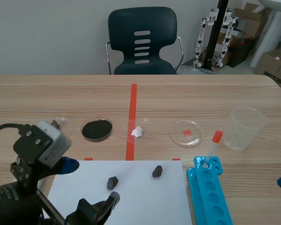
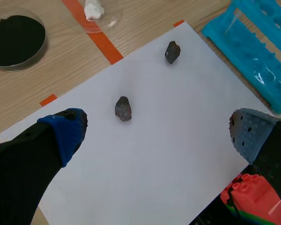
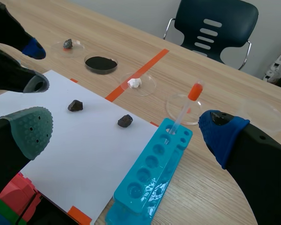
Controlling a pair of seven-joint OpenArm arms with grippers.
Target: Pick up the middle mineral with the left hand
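Left wrist view puts the middle stone [image 2: 123,108] on the white sheet of paper [image 2: 168,178]. It lies free just ahead of the left gripper [image 2: 157,136], nearer its blue-padded finger [image 2: 65,133] than the grey one. The gripper hangs above the sheet with its fingers spread wide and nothing in them, so the pick is not yet made. This looks like the approach, with lowering, closing and lifting left to do.

A second stone [image 2: 172,51] lies further along the sheet, and a third stone [image 1: 56,124] sits in a clear dish [image 1: 65,123] at the far left of the table. Along the same row, a powder dish [image 1: 112,127] holds black powder, a middle dish [image 1: 149,133] holds a white lump [image 1: 137,131], and a last dish [image 1: 178,133] stands empty on a small red tape mark. The plastic cup [image 1: 246,127] looks empty. The blue rack [image 1: 220,206] holds one orange-capped dropper [image 1: 211,149]. The right gripper [image 3: 126,133] is likewise spread apart and holds nothing, high beside the rack.
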